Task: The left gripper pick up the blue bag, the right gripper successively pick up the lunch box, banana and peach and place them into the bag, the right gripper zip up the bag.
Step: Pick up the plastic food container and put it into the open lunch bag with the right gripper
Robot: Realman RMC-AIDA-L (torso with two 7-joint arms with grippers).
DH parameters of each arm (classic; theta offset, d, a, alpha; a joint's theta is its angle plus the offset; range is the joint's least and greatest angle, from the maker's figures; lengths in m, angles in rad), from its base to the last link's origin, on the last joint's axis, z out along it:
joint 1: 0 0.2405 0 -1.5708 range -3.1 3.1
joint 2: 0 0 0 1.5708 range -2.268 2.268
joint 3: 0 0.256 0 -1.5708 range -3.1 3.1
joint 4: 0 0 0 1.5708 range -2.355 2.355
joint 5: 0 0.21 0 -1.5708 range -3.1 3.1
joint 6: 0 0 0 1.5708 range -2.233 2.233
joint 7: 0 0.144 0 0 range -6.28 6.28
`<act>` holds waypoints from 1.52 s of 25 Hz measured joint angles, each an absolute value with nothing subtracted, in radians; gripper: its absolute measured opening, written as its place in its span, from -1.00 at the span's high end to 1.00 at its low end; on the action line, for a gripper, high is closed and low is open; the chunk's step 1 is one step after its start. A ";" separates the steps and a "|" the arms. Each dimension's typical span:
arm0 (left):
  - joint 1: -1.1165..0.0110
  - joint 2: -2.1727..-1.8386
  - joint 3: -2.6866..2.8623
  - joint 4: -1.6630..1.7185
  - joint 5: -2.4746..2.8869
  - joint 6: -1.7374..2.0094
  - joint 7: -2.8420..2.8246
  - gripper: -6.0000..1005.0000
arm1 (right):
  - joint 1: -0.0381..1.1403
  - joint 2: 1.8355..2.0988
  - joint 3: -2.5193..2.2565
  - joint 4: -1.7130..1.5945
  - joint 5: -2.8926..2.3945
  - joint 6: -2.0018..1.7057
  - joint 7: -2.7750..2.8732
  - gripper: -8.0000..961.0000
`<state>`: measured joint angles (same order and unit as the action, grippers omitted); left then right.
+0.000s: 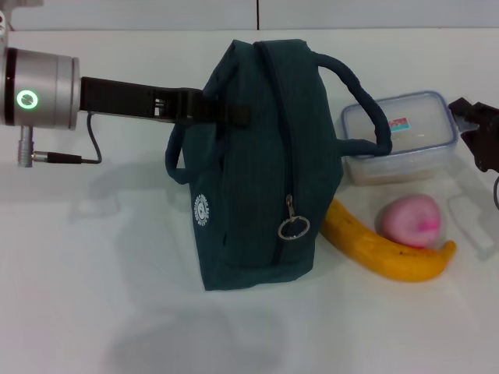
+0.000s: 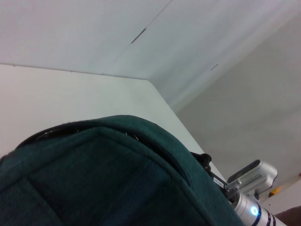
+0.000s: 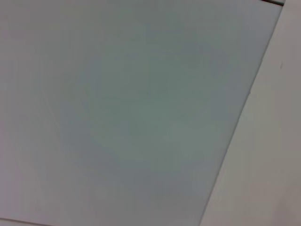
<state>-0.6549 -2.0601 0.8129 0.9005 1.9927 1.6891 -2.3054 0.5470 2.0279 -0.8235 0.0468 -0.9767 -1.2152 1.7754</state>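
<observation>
The blue bag [image 1: 249,164] stands upright in the middle of the head view, and its shadow lies right beside it on the table. Its zipper pull ring [image 1: 294,227] hangs low on the near side. My left gripper [image 1: 226,111] reaches in from the left and is shut on the bag's upper left side. The bag's cloth fills the bottom of the left wrist view [image 2: 94,183]. The clear lunch box [image 1: 399,134] with a blue-rimmed lid sits right of the bag. The banana [image 1: 382,249] and the pink peach [image 1: 412,220] lie in front of it. My right gripper [image 1: 477,132] is beside the lunch box's right end.
The white table [image 1: 93,257] spreads around the bag. The bag's two handles [image 1: 366,101] stick out to the left and right. A cable [image 1: 70,158] hangs from my left wrist. The right wrist view shows only a plain pale surface [image 3: 141,113].
</observation>
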 joint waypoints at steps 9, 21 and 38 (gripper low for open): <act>-0.655 -2.064 0.813 0.900 1.993 1.689 -2.305 0.88 | 0.546 2.028 -0.817 0.076 -0.971 -1.252 1.981 0.78; -0.656 -2.073 0.813 0.900 1.993 1.689 -2.308 0.88 | 0.544 2.028 -0.679 0.137 -0.973 -1.252 2.113 0.78; -0.671 -2.080 0.830 0.906 1.993 1.688 -2.296 0.88 | 0.550 2.028 -0.612 0.143 -0.973 -1.404 2.209 0.78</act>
